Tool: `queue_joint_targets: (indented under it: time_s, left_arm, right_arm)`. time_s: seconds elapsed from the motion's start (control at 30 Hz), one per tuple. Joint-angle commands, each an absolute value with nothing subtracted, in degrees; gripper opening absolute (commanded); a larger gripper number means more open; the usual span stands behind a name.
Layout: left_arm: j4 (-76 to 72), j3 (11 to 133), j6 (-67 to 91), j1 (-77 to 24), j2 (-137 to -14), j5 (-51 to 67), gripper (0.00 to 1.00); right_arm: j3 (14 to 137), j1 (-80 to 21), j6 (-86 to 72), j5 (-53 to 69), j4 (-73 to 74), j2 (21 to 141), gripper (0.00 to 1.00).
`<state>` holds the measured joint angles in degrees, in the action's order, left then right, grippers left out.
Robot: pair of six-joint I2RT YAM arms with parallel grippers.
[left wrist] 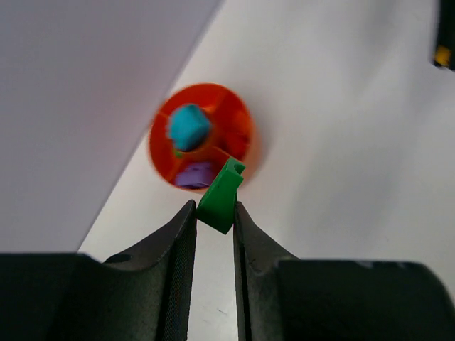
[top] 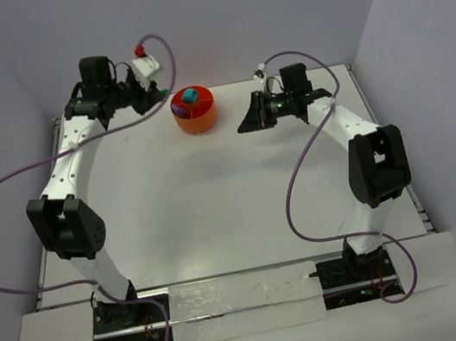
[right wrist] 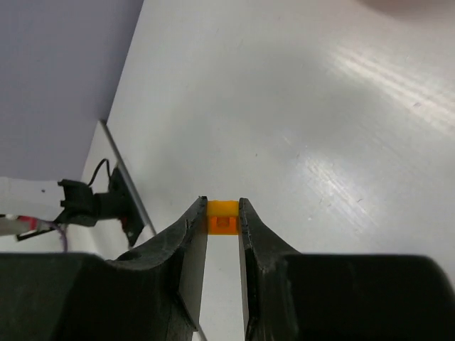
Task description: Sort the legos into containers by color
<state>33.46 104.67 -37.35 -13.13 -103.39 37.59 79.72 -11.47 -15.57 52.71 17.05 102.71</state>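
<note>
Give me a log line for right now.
left tool: shut on green brick, near tub | right tool: shut on orange brick | tub: holds teal brick, purple brick

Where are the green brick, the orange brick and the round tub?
green brick (left wrist: 222, 195): left wrist view, its flat side.
orange brick (right wrist: 222, 217): right wrist view, its front face.
orange tub (top: 197, 125): top view, its outer wall.

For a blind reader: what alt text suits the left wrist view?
The left gripper pinches a green brick, with a round orange tub beyond on a white table. The tub holds a teal brick and a purple brick in separate compartments.
</note>
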Motion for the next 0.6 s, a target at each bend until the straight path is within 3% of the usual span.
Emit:
queue_joint_targets:
  time_s: [0.0,0.23,0.4,0.57]
  left_arm:
    - [26.5,117.0,-17.0,-10.6,-113.4,35.9,0.00]
    - [9.5,111.8,-11.5,-10.5,-115.0,36.2,0.00]
    - [13.0,118.3,-11.3,-10.6,-120.7,35.1,0.00]
    - [7.4,111.8,-11.2,-10.5,-118.6,37.4,0.00]
  right_arm:
    - [84.5,-11.7,-12.5,47.9,17.7,98.5,0.00]
    - [84.5,-11.3,-11.4,45.2,17.4,96.6,0.00]
    - [87.2,-11.2,-7.9,41.6,20.8,94.9,0.00]
    - [89.0,-11.2,-2.4,36.9,23.2,92.6,0.00]
